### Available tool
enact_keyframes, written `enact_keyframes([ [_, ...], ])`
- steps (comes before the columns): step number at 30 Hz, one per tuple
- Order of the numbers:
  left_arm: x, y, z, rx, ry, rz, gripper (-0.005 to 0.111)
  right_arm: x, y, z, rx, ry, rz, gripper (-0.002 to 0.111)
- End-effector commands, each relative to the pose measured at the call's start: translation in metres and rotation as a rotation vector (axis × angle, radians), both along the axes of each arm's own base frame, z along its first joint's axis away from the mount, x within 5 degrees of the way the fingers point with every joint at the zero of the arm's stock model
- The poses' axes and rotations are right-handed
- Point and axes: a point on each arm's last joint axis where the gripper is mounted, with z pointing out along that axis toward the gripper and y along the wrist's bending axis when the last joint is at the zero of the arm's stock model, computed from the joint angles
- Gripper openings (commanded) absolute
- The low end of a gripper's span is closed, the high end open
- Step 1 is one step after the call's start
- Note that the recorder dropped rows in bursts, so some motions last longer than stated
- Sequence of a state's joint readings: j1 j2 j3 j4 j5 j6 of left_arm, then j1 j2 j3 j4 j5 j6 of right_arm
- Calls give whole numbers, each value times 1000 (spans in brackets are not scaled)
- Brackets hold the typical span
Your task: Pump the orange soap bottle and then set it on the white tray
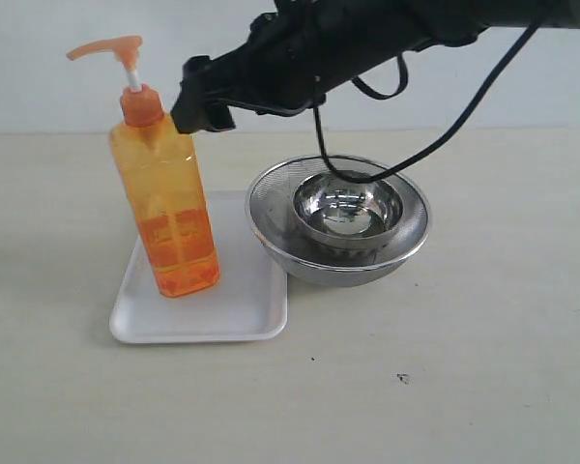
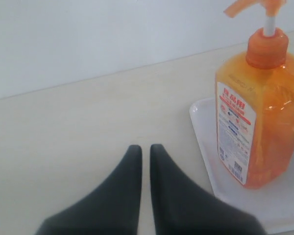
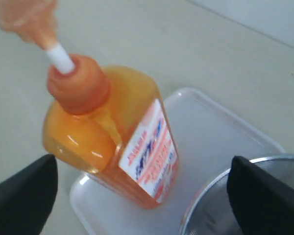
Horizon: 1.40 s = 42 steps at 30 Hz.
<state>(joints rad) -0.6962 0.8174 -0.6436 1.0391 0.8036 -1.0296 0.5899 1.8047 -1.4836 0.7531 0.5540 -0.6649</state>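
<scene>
Robot test bench in a plain, lab-like room. A bare, pale beige table [image 1: 464, 387] meets a blank white wall [image 1: 39, 58]. A black robot arm [image 1: 367, 39] trailing a loose black cable [image 1: 464, 106] hangs over the table and ends in the right pincer [image 1: 201, 101]. Just beside the pincer, an orange soap bottle [image 1: 169, 213] stands on a white tray [image 1: 242, 300]. To the right of the pincer, under the arm, sit nested steel bowls [image 1: 280, 242], staged like props.
</scene>
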Motion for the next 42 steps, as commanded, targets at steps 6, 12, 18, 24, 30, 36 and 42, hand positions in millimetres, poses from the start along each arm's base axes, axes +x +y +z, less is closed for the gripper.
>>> enact_keyframes([
  [6,1,-2,1,-31,-28,-16,5,22,-60,-1,-35,144,-41,22],
  [12,13,-14,-6,27,-23,-52,5,23,-62,-1,-17,171,-73,2],
  [18,59,-28,-39,84,21,-29,5,26,-61,1,-29,94,-59,2],
  [24,81,-8,-80,-39,129,-115,5,19,-52,-1,-57,-143,209,2],
  [30,86,20,-84,-114,131,-69,5,18,-40,-36,80,-150,276,2],
  [36,107,16,-89,-118,175,-109,5,25,-35,-57,93,-135,298,2],
  [42,135,8,-108,-51,253,-194,5,25,-34,-57,92,-166,312,2],
])
